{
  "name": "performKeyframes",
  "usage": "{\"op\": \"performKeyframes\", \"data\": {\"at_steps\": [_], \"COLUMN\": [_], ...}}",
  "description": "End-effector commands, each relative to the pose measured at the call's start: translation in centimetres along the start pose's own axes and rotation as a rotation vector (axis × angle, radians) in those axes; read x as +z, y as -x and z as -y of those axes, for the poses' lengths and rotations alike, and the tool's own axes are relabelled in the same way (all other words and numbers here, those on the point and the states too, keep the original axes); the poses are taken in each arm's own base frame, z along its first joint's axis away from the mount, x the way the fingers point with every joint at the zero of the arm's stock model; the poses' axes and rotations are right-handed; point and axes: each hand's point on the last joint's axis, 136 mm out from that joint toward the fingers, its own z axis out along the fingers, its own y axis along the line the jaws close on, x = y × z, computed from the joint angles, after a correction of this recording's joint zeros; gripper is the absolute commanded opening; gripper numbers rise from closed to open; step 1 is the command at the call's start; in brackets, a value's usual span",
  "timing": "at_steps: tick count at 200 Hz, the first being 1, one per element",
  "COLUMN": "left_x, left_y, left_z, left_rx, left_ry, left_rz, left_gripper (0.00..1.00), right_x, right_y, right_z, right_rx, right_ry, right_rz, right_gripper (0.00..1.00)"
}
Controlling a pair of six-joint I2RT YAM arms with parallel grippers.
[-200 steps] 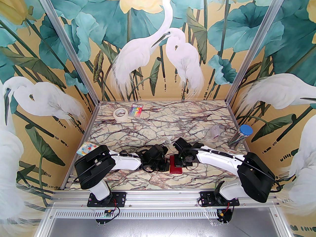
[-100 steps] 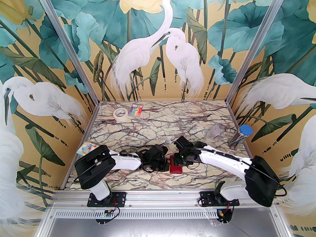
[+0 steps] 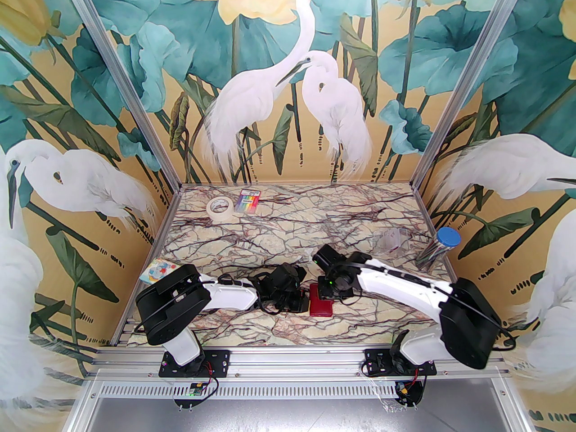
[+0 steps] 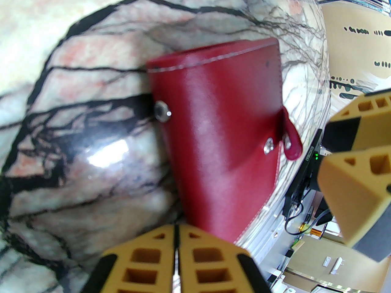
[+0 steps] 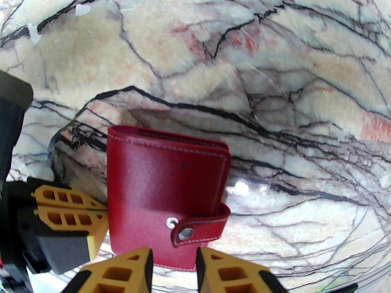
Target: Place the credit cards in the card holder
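Looking first at the right pincer [image 5: 174, 256]: spread apart, pinching nothing, hanging just over the near edge of the card holder [image 5: 166, 188]. Was pressed shut a moment back; has since let go and pulled up and away a little, going by the top view. Means hands off on that side, with the dark red wallet left lying flat on the table [image 3: 288, 234], same spot as before, down near the arms.

Moving to the left pincer [image 4: 176, 243]: pressed together, pinching nothing that can be seen, tip right up against the wallet's left edge. Has not budged. Seems to be steadying, not gripping.

Looking at the wallet itself: folded shut like a small book, with the snap tab [image 5: 201, 227] curled round the side and looking undone. Showing stitched red leather [image 5: 174, 134] along the far edge, no card edges to be seen.

Standing in the way: the crowding of both pincers round one small wallet, plus the closed fold over the slots.

Farther off and well apart: a tape roll [image 3: 219, 208] and a rainbow-striped packet [image 3: 250, 201] at the far left, a clear plastic case [image 3: 390, 241] and a tube with a blue lid [image 3: 438, 246] at the right, a small bright packet [image 3: 158, 271] near the left arm.
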Motion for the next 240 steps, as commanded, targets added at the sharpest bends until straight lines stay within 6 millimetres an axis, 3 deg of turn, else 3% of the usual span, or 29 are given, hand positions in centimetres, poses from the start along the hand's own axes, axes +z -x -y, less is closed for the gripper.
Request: {"op": "performKeyframes", "data": {"at_steps": [1, 93, 240], "left_x": [0.4, 0.5, 0.4], "left_y": [0.1, 0.0, 0.0], "left_z": [0.2, 0.2, 0.1], "left_rx": [0.001, 0.001, 0.000], "left_ry": [-0.017, -0.018, -0.017], "left_rz": [-0.003, -0.005, -0.006], "left_gripper": [0.09, 0.09, 0.08], "right_x": [-0.3, 0.4, 1.2], "right_y": [0.3, 0.1, 0.2], "right_z": [0.2, 0.7, 1.0], "right_rx": [0.009, -0.013, -0.033], "right_ry": [-0.062, -0.190, -0.242], "right_rz": [0.004, -0.027, -0.051], "right_gripper": [0.30, 0.20, 0.14]}}
